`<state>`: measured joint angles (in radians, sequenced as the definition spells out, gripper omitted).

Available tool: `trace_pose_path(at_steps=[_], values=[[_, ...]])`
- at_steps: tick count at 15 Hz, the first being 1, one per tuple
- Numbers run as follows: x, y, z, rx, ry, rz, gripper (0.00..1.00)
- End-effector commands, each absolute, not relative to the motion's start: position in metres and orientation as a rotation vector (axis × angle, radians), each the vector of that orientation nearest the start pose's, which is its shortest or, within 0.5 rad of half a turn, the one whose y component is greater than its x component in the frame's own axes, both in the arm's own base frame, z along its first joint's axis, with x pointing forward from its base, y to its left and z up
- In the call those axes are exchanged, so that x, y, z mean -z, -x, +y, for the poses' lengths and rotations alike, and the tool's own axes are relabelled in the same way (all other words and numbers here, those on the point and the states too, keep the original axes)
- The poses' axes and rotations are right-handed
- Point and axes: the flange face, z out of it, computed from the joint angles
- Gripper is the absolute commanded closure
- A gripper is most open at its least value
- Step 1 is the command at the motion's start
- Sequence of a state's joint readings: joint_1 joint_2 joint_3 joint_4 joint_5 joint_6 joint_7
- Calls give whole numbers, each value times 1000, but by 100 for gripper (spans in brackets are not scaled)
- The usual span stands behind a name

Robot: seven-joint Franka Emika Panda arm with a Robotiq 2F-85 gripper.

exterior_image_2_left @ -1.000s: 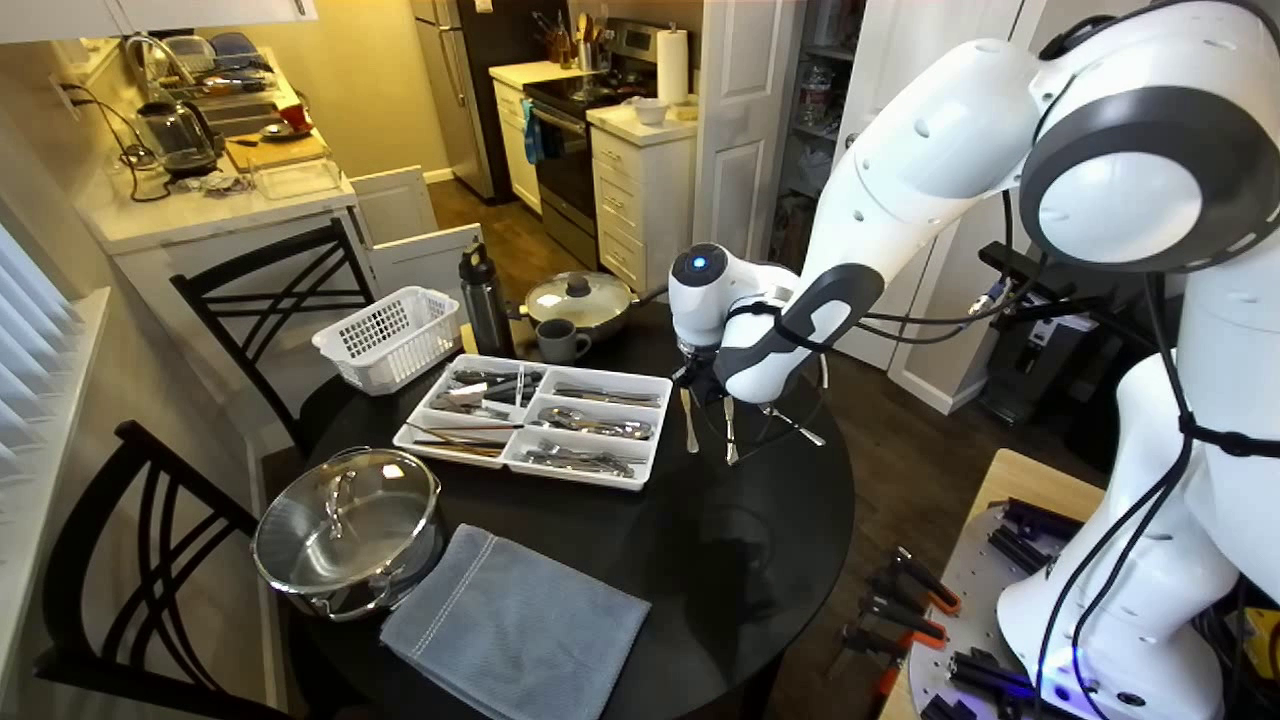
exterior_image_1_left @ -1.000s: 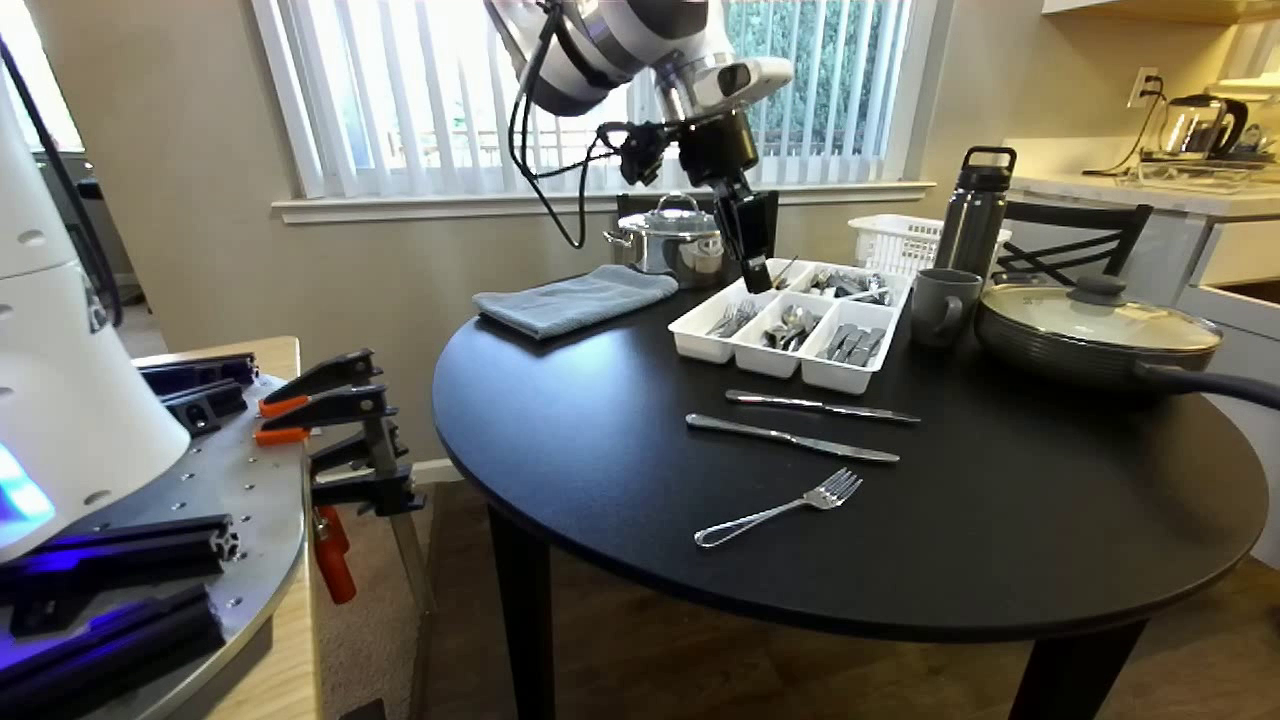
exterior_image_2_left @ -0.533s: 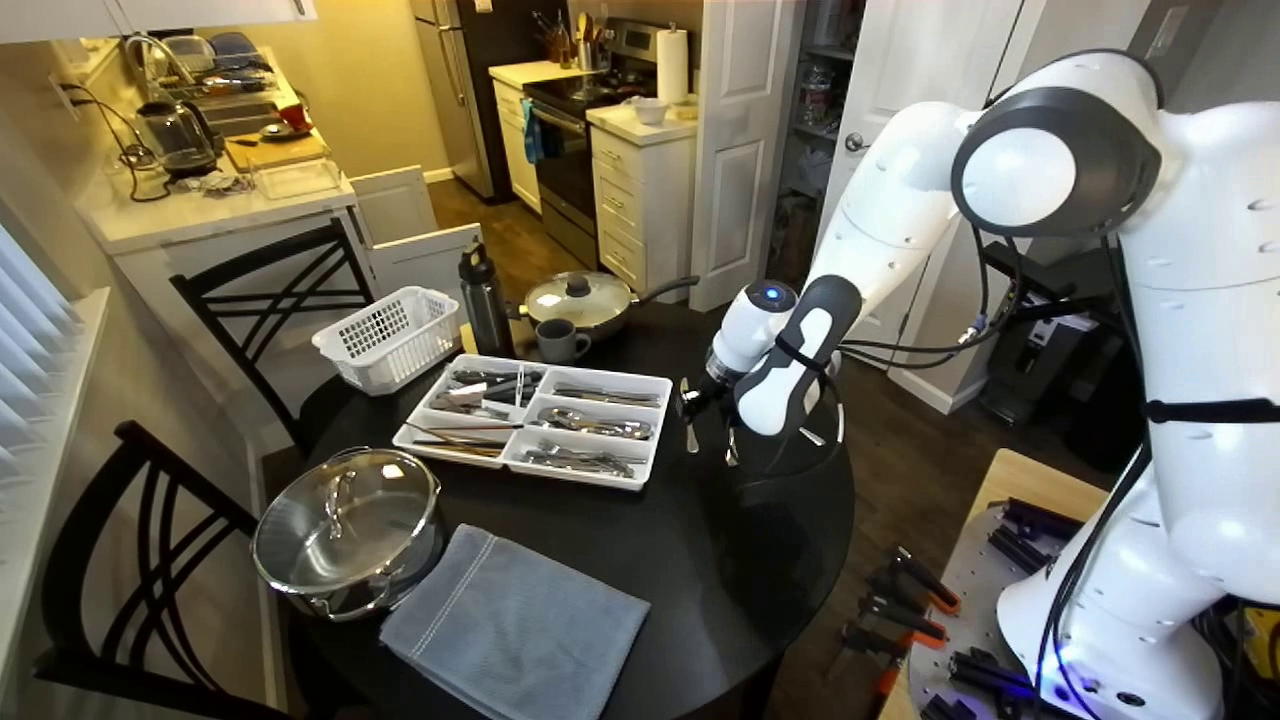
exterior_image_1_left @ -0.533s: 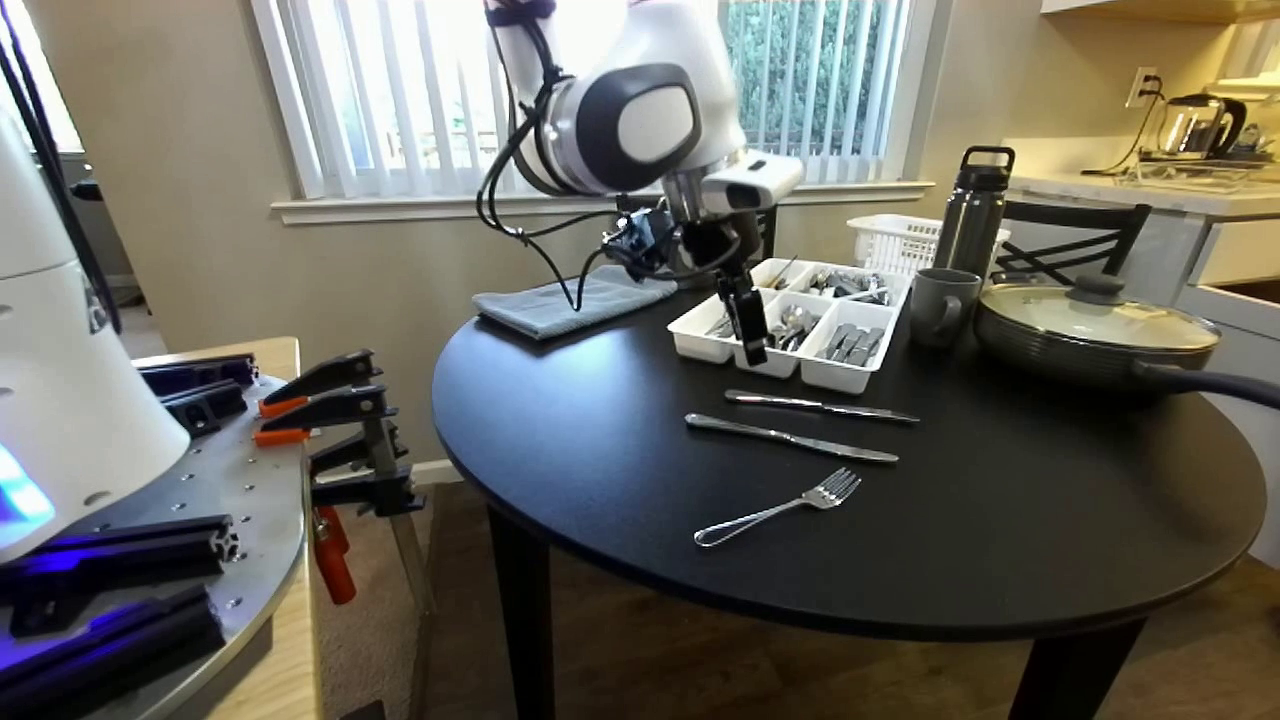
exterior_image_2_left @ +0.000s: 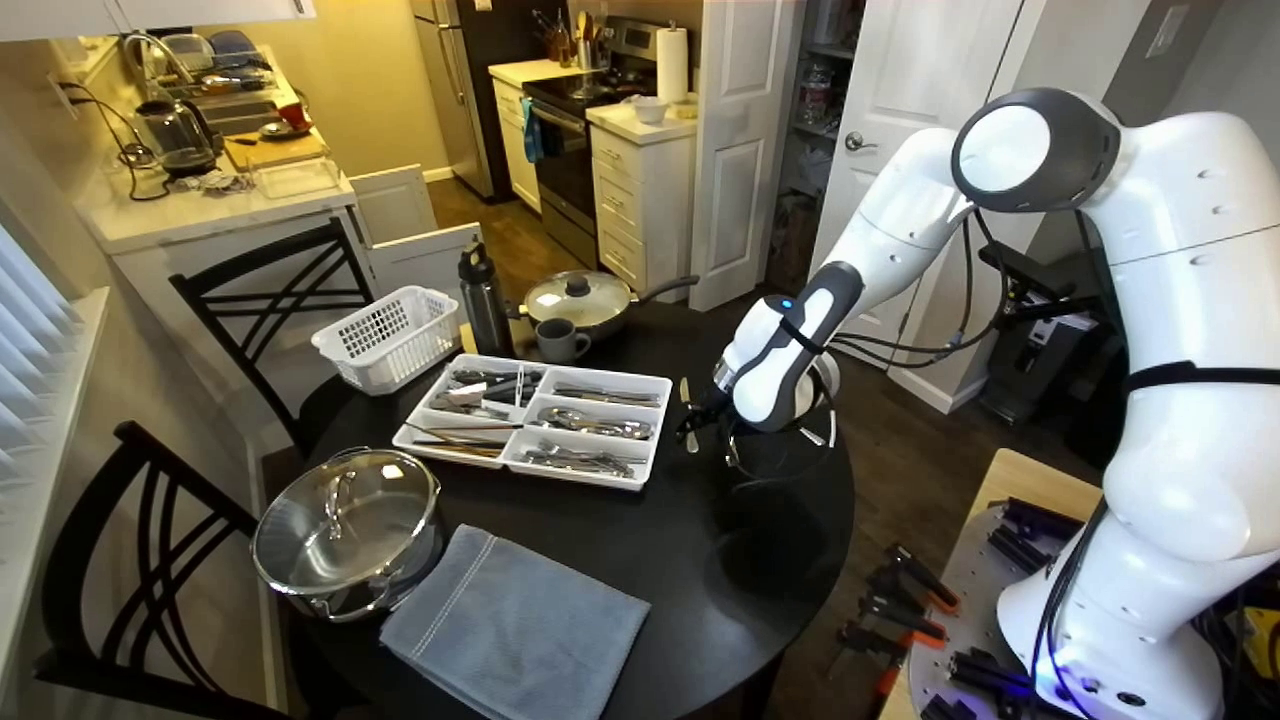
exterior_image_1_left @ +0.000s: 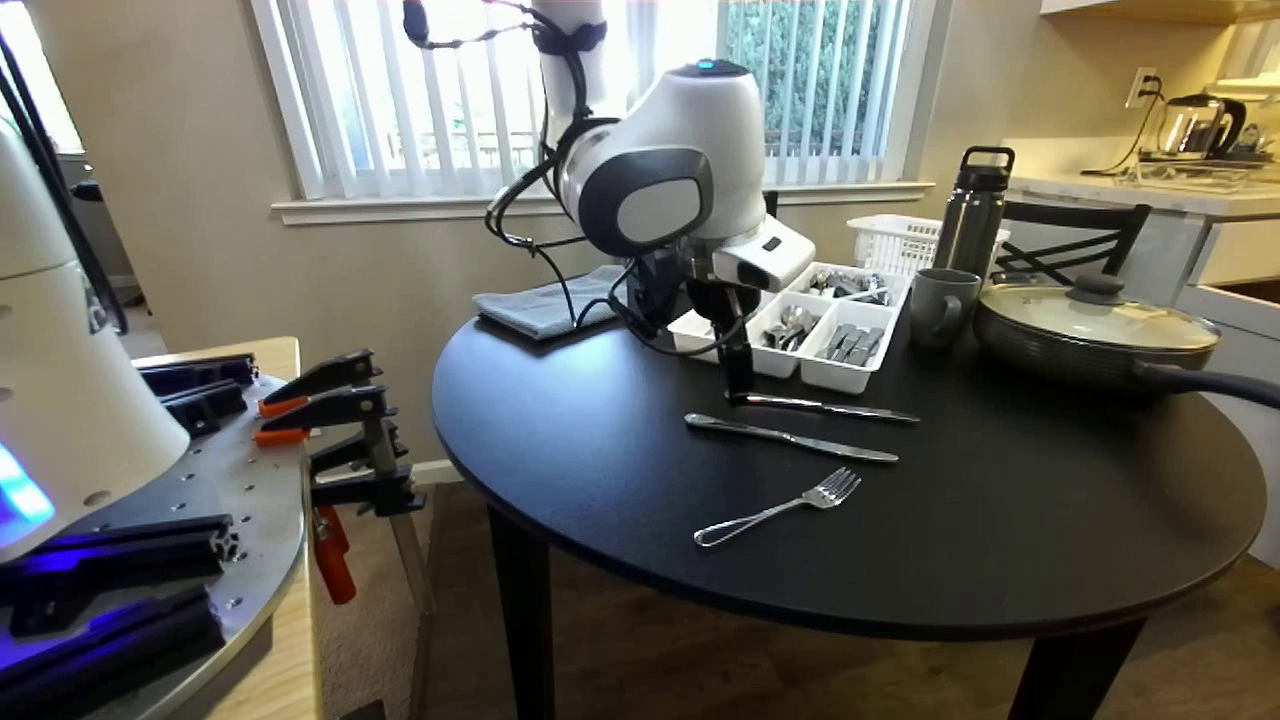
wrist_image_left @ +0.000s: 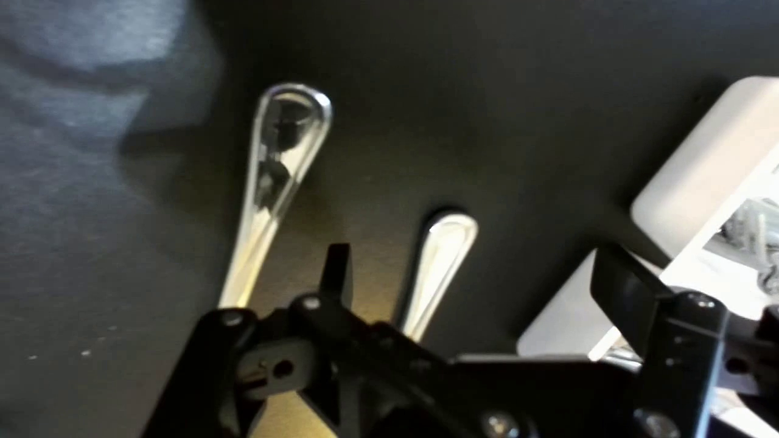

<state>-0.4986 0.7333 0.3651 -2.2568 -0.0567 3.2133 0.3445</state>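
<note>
Gripper lowered over knife, tray holding spoons, forks

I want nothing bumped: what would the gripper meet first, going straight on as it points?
Likely the knife nearest the white tray, showing between the open jaws of the gripper, or the tabletop beside it; depth is unclear.

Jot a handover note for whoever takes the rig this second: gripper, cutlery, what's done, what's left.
Gripper: open, holding nothing; in the wrist view its jaws stand either side of the tray-side knife. Whether they touch it, I can't tell.
Things: that knife, a second knife and a fork lie on the black table, outside the white tray.
Done: gripper positioned at the knife's handle.
Left: probably the grip itself; the second knife and fork lie loose.
</note>
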Motion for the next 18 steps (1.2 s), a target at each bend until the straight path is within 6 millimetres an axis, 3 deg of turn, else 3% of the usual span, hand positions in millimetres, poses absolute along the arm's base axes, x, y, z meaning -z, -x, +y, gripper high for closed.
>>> trace_pose_path(at_steps=[1, 5, 8, 18], values=[[-105, -525, -84, 248, 2776, 887, 0], [-134, -528, -91, 171, 2815, 1010, 0], [-134, -537, -93, 113, 2858, 1033, 0], [-74, -536, -93, 50, 2821, 1100, 0]])
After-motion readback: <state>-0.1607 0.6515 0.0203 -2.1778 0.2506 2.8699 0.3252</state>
